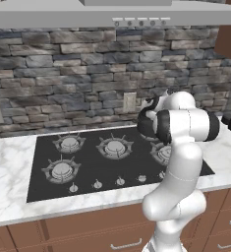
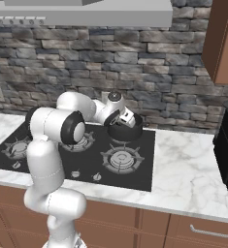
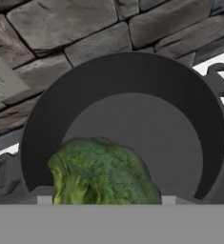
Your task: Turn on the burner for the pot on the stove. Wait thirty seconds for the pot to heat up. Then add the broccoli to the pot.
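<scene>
So the whole thing comes down to whether the broccoli (image 3: 104, 171) is actually over the pot's mouth, and from the hand view I'd say yes: the pot (image 3: 127, 128) sits straight ahead of the hand, its round opening wide in front of the camera, and the floret covers the lower left part of that opening, with bare dark bottom showing up and to the right of it. The fingertips are hidden, so I can't tell from that view whether the floret is pinched or already lying on the pot's floor. My guess is the jaws stand fairly wide, either gripping the floret or just let go of it, but I honestly can't call it. In the right base view the gripper (image 2: 130, 119) hangs right at the rim of the pot (image 2: 126, 133), which sits on the back right burner of the stove (image 2: 135, 179), close to the stone wall. From the left side the arm blocks nearly all of that corner of the stove (image 1: 38, 182). No long axis to worry about, the pot's round. If the floret's still held, the next move is just opening up and letting it fall.
</scene>
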{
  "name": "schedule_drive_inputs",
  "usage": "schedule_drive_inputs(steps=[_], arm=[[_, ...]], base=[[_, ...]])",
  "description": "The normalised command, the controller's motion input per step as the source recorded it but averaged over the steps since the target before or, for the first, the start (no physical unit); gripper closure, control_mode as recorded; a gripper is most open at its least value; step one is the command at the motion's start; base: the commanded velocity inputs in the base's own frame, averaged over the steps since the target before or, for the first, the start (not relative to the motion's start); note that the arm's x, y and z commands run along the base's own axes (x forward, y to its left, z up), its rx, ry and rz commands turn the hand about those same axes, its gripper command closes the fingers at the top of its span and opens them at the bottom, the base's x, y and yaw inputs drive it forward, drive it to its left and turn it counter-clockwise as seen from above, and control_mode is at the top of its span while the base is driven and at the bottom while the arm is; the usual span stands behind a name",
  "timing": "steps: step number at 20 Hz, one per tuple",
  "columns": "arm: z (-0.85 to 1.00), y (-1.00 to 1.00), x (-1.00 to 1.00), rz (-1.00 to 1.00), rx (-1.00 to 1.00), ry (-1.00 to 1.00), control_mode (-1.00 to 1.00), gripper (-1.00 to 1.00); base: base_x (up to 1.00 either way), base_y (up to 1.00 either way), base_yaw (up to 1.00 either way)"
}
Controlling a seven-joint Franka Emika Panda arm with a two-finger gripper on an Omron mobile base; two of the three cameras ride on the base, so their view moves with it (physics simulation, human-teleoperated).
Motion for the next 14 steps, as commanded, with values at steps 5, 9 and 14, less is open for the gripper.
schedule_drive_inputs(steps=[5, 9, 14], arm=[[0.0, -0.02, 0.0, 0.0, 0.0, 0.0, -1.0, -1.0], [0.0, 0.0, 0.0, 0.0, 0.0, 0.0, -1.0, -1.0], [0.12, 0.0, 0.0, 0.0, 0.01, 0.0, -1.0, -1.0]], base=[[0.0, 0.0, 0.0], [0.0, 0.0, 0.0], [0.0, 0.0, 0.0]])
